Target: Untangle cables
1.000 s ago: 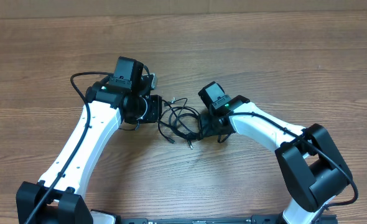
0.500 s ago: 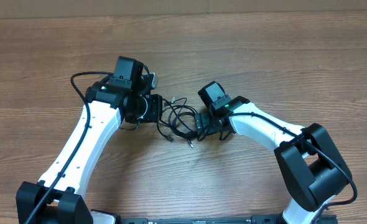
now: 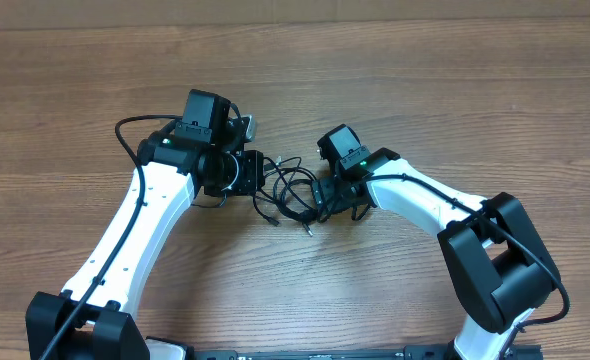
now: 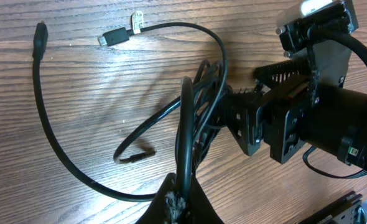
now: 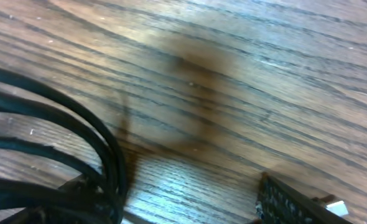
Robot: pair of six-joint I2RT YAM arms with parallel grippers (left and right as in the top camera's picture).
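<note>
Tangled cables (image 3: 291, 188), and the job's barely begun.
On the wooden table (image 3: 455, 80), the left gripper (image 4: 183, 202) is clenched on one strand at the bundle's edge. The right gripper (image 3: 321, 198) stands spread just beside the bundle, gripping nothing as far as the blurred wrist view shows. Loops overlap, nothing separated yet; a few plug tips lie free.

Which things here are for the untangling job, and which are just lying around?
For the job: cables; left claw, shut on one cable; right claw, open beside the tangle.
Just there: wooden table; thick black cord on the left arm.
</note>
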